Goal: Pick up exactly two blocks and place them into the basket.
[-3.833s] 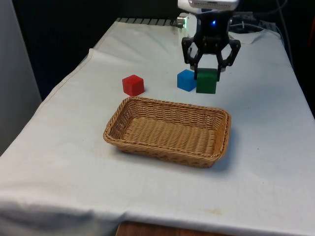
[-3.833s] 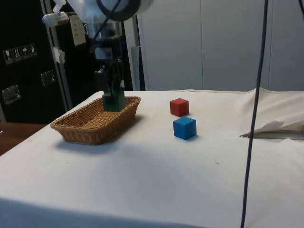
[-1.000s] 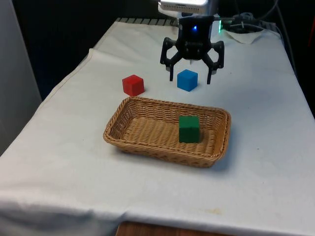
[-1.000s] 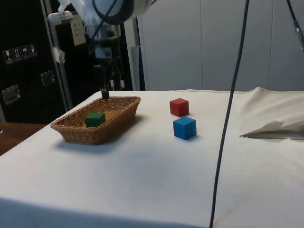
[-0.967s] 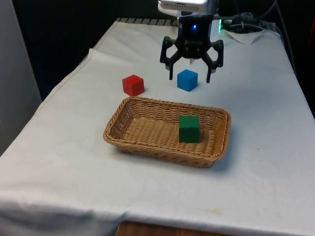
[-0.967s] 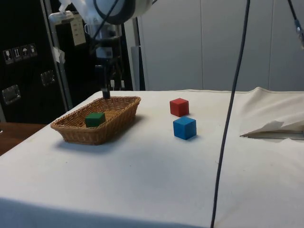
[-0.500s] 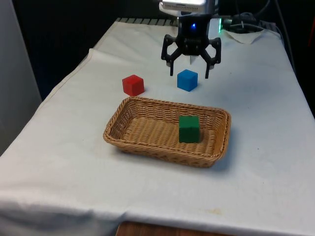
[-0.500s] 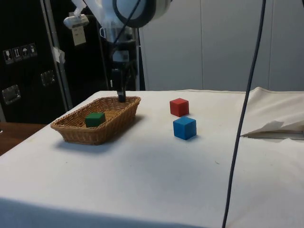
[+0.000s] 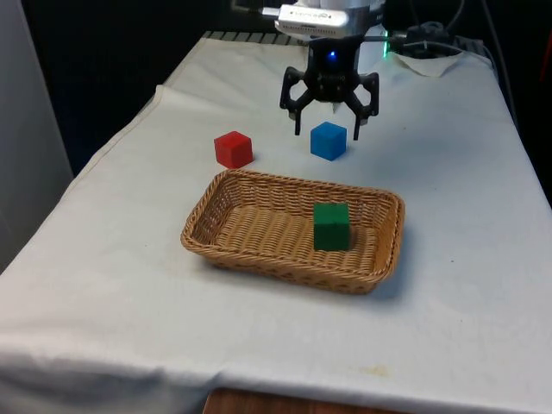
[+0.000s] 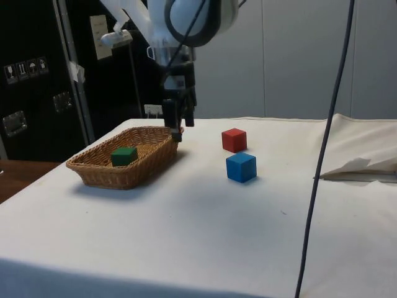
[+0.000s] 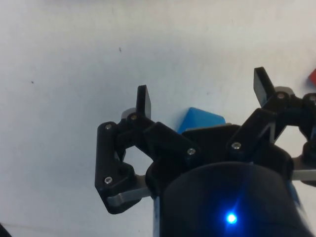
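Blue cube first: the blue block sits on the white cloth off to the robot-base side of our gripper, which hangs near the basket's rim with fingers spread wide and nothing in them. In the wrist view the blue block lies between the two fingertips, about midway across. The green block rests inside the wicker basket, in its right half in the front view, so we judge one of two done.

Risks as we see them: the block is set back from the fingers towards the robot's base, so a straight descent could bring the fingers down beside it. We would centre before lowering.

Around: the red block stands near the gripper, to one side of it and apart from the blue one, clear of the fingers. The basket rim lies close beyond the blue block; a low carry could clip it. A dark cable hangs well away.
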`<state>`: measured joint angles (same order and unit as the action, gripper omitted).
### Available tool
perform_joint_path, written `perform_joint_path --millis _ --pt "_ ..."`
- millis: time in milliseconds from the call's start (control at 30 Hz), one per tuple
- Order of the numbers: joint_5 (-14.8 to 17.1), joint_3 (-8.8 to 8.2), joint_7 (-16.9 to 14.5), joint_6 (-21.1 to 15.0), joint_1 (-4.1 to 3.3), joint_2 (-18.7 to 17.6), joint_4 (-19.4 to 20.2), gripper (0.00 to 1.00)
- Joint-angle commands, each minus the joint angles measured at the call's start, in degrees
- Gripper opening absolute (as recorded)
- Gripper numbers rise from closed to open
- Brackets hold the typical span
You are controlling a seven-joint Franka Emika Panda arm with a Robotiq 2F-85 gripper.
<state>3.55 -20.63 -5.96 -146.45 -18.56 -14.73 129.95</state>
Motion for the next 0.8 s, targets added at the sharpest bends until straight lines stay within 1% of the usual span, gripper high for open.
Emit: perform_joint_path --millis 0,67,100,133,167,367,400,433,467,600,633,667,700,767 --pt "-0.74 -0.46 0.23 -0.63 -0.11 0.63 0.97 1.00" --pt "-0.80 -0.74 0.06 -0.74 -0.11 1.20 1.72 1.00" --pt "0.00 -0.46 -0.34 -0.06 0.00 0.74 1.20 1.00" --pt "-0.86 -0.97 -0.11 -0.69 -0.11 1.72 2.23 1.00" --pt "-1.03 -1.32 -0.40 -0.63 -0.17 2.64 3.15 1.00" --pt "-1.89 -2.12 -0.80 -0.69 -0.17 6.19 6.30 1.00" --pt "-0.80 -1.78 -1.32 -0.11 0.00 5.21 5.27 1.00" --pt "-2.01 -2.18 -0.74 -0.74 -0.17 6.76 6.82 1.00" --pt "-2.23 -2.18 -0.80 -0.86 -0.11 7.91 7.85 1.00" --pt "-2.12 -2.12 -1.09 -1.49 0.06 10.03 10.14 1.00" --pt "-2.12 -2.12 -1.20 -2.01 0.06 11.00 11.34 1.00" --pt "-1.49 -1.95 -1.43 -1.09 0.06 10.49 10.60 1.00" --pt "-2.18 -2.18 -1.20 -2.23 0.11 11.40 11.80 1.00" --pt "-2.29 -2.23 -1.32 -2.86 0.17 12.26 13.06 1.00"
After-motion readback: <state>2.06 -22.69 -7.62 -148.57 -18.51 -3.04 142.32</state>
